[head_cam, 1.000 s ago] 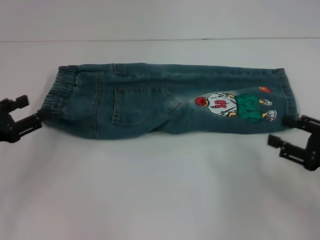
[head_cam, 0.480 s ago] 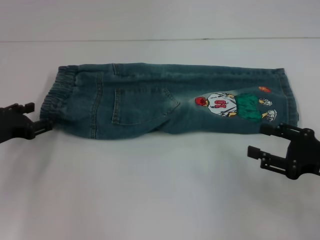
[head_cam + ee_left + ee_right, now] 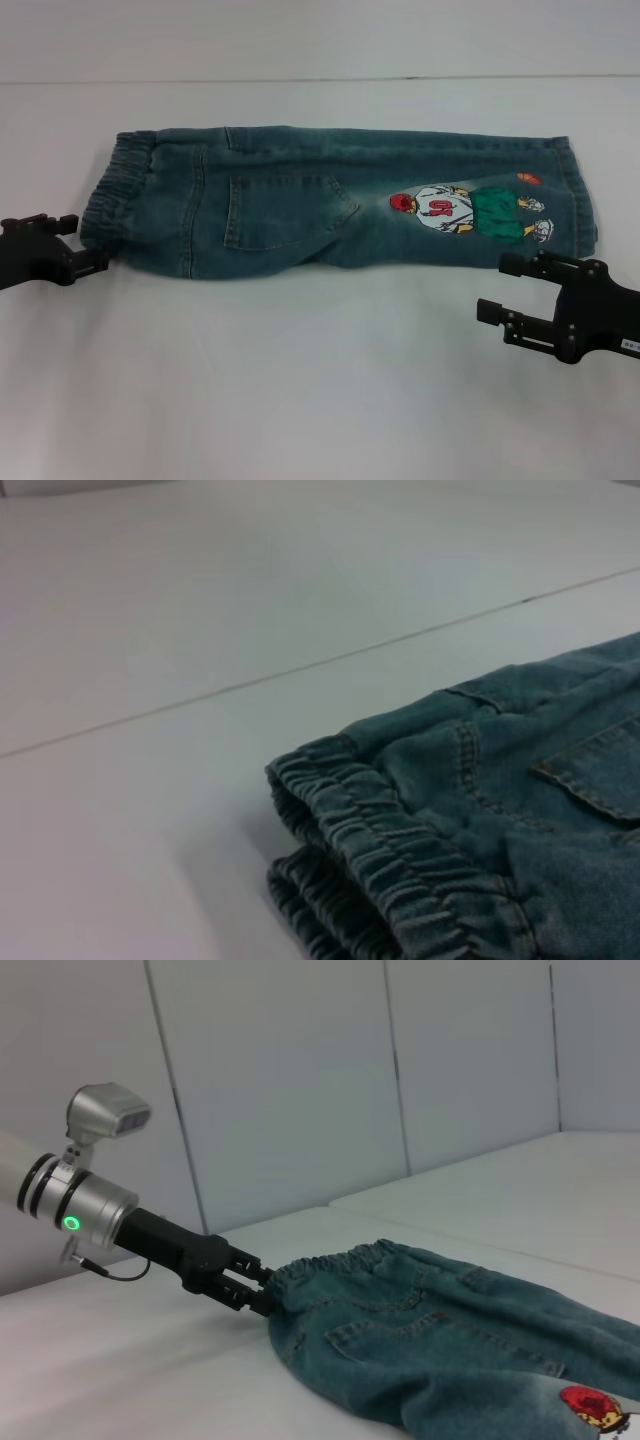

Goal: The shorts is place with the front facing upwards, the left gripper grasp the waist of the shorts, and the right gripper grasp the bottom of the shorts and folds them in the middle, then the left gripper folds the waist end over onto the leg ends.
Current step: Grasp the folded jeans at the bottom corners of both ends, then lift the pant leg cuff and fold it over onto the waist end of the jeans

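Note:
The denim shorts [image 3: 300, 200] lie folded lengthwise across the white table, with a back pocket and a cartoon patch [image 3: 465, 213] facing up. The elastic waist [image 3: 105, 195] is at the left and the leg ends [image 3: 575, 195] at the right. My left gripper [image 3: 86, 241] is at the waist's near corner, open, with one fingertip touching the cloth edge. The right wrist view shows the left gripper [image 3: 262, 1295] at that same corner of the shorts [image 3: 430, 1330]. The gathered waist [image 3: 400, 870] is in the lower right of the left wrist view. My right gripper [image 3: 500, 286] hovers open and holds nothing, just in front of the leg ends.
The white table [image 3: 300, 380] stretches bare in front of the shorts. A seam line [image 3: 320, 78] runs across the table behind them. Pale wall panels [image 3: 300, 1080] stand beyond the table.
My right gripper has drawn back from the leg ends toward the table's near side and leftward. My left gripper has come down to the waist's near corner.

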You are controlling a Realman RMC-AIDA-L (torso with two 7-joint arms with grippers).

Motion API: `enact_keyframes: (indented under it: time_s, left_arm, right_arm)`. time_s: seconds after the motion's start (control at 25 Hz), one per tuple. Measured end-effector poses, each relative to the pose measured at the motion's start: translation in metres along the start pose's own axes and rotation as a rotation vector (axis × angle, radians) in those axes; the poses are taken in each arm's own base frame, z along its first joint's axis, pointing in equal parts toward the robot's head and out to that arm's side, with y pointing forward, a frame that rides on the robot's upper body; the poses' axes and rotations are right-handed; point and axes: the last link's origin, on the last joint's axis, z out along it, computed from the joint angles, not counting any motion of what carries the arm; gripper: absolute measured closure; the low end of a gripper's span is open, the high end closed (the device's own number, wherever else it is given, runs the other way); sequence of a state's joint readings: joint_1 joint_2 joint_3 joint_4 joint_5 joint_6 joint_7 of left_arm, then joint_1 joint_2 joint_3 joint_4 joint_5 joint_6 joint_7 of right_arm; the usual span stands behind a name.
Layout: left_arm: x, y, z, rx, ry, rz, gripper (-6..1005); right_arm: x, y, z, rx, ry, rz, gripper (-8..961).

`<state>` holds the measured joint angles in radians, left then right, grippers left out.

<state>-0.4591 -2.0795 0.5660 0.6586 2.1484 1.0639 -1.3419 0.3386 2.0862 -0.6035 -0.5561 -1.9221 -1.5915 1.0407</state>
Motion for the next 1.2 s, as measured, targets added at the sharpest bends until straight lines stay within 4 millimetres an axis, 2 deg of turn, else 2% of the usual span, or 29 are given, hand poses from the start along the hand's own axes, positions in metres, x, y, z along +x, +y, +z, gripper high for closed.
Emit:
enact_keyframes:
  time_s: [0.24, 0.56, 0.76, 1.0, 1.2]
  left_arm:
    - [0.004, 0.001, 0.001, -0.014, 0.001, 0.018, 331]
    - [0.013, 0.01, 0.009, -0.067, -0.009, 0.067, 581]
    - [0.021, 0.009, 0.008, -0.088, 0.005, 0.073, 723]
    - [0.042, 0.006, 0.002, -0.107, 0.037, 0.073, 944]
    - [0.074, 0.01, -0.005, -0.144, 0.087, 0.077, 953]
  right_arm:
    - [0.0, -0.001, 0.001, 0.002, 0.005, 0.002, 229]
    - [0.001, 0.0, 0.0, 0.007, 0.003, 0.007, 232]
    - [0.002, 0.0, -0.003, 0.018, -0.006, 0.013, 233]
    - [0.001, -0.003, -0.006, 0.042, -0.017, 0.018, 234]
    - [0.001, -0.011, -0.012, 0.095, -0.022, 0.057, 263]
